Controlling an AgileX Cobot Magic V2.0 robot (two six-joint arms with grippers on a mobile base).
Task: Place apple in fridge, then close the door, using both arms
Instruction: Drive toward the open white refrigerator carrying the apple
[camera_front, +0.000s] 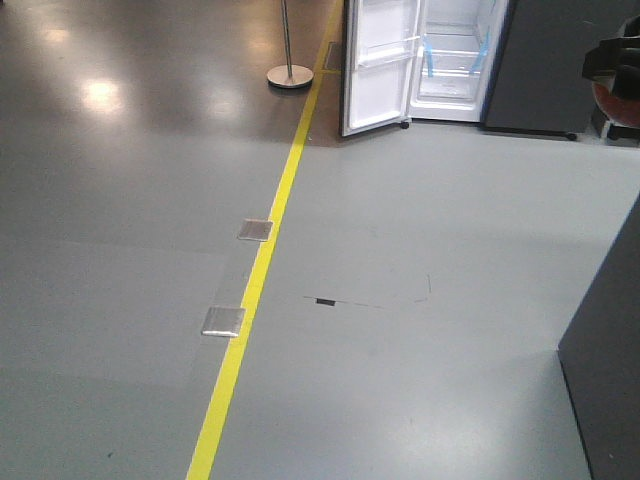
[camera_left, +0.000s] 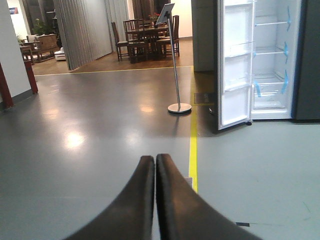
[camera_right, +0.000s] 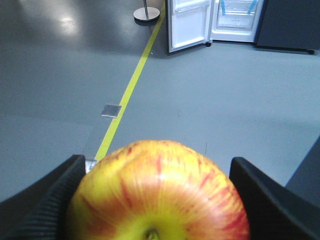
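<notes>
Right jaws around red-streaked yellow apple (camera_right: 159, 192) with stem dimple

Light comes from above, even and fairly bright, and glares as white patches on the glossy dark floor (camera_front: 100, 95), also in the left wrist view. The fridge (camera_front: 450, 60) lining is so bright that it nearly bleaches out. The apple (camera_right: 160, 195) fills the lower middle of the right wrist view, close and a little soft, perhaps out of focus. The left gripper (camera_left: 155, 160) shows dark, its near part blurred. Shadows are faint.
</notes>
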